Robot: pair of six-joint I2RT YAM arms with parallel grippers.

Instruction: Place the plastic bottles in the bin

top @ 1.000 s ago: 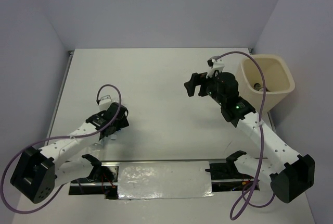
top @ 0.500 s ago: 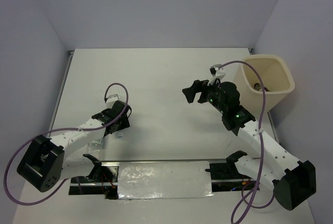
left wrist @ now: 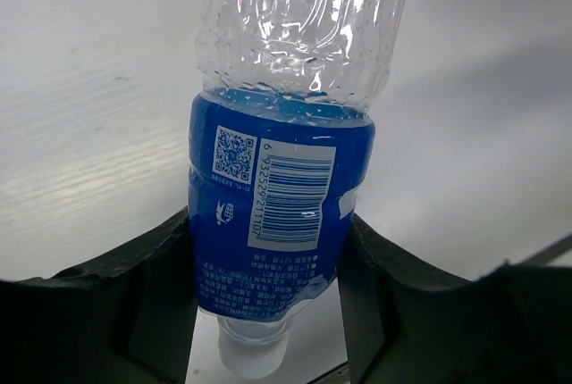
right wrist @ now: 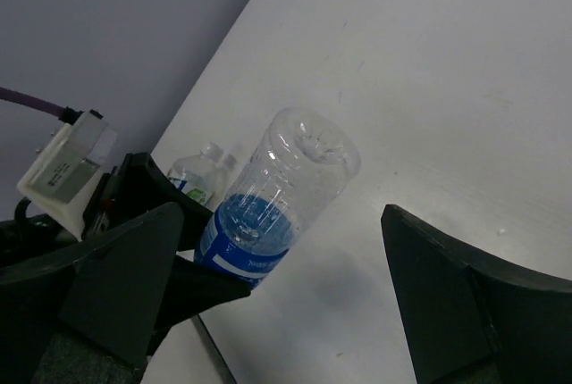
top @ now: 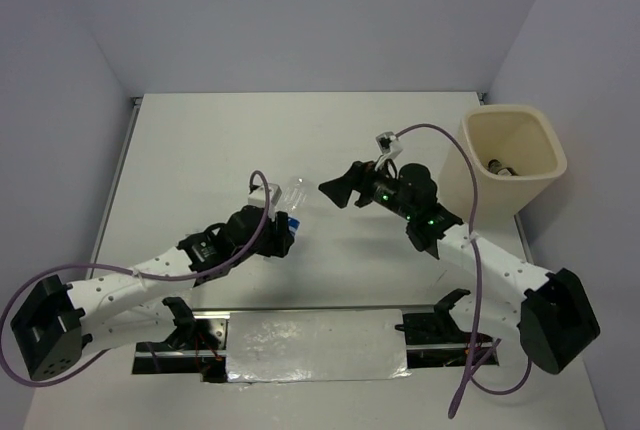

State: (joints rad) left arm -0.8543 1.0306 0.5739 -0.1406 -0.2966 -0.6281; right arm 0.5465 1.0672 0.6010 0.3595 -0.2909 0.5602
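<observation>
A clear plastic bottle with a blue label (top: 291, 194) is held above the table, cap end down, between the fingers of my left gripper (top: 280, 222), which is shut on its label part (left wrist: 268, 214). My right gripper (top: 338, 190) hangs open just to the right of it, not touching, and its wrist view shows the bottle's clear base (right wrist: 295, 165) pointing at it. A second plastic bottle with a green-white label (right wrist: 198, 174) lies on the table behind the left gripper. The cream bin (top: 535, 130) stands at the far right with a bottle (top: 497, 166) inside.
The bin sits by the right wall near the table's back corner. A shiny metal plate (top: 315, 345) lies at the near edge between the two arm bases. Purple cables loop off both arms.
My left gripper closed on the blue-label bottle and carried it up and to the right. My right gripper, still open, swung left away from the bin toward that bottle.
</observation>
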